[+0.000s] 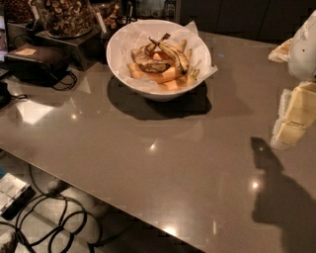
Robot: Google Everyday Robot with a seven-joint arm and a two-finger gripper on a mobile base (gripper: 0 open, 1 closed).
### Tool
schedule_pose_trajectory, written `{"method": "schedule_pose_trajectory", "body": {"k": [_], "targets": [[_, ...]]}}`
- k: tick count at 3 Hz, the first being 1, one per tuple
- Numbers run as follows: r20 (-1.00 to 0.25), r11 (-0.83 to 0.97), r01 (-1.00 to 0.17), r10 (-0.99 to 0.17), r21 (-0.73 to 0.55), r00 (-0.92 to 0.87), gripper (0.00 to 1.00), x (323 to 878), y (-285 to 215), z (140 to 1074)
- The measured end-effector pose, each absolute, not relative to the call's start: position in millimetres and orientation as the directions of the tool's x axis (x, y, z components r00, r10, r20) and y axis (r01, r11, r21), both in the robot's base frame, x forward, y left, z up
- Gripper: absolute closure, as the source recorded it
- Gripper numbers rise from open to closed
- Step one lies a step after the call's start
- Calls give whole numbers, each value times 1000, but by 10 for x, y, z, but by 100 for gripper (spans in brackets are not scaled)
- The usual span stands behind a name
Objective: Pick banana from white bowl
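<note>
The banana point(167, 55), brown-black with dull yellow patches and a thin dark stem pointing up, lies in the white bowl point(116, 55) at the back centre of the counter. It rests on smooth pale orange-yellow pieces point(159, 75) over crinkled white paper. My gripper point(294, 117), pale yellow and white, hangs at the right edge of the view above the counter. It is well to the right of the bowl and nearer the front, apart from it, and casts a shadow on the counter below.
A glass jar of brown nuts point(64, 15) stands on a metal box point(74, 47) at the back left. A dark case with a cord point(34, 63) lies beside it. The counter's front edge point(98, 197) runs diagonally, with cables point(49, 220) on the floor below.
</note>
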State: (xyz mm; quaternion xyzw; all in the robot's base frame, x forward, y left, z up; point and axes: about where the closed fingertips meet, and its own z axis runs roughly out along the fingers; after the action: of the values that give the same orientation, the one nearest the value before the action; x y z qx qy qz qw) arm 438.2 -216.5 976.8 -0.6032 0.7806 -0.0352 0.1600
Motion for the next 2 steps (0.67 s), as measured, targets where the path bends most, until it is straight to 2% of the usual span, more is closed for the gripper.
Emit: {"method": "schedule_pose_trajectory", "body": {"k": [2], "targets": [[-174, 291, -932, -951, -215, -256, 0, 4369, -2194, 9786]]}}
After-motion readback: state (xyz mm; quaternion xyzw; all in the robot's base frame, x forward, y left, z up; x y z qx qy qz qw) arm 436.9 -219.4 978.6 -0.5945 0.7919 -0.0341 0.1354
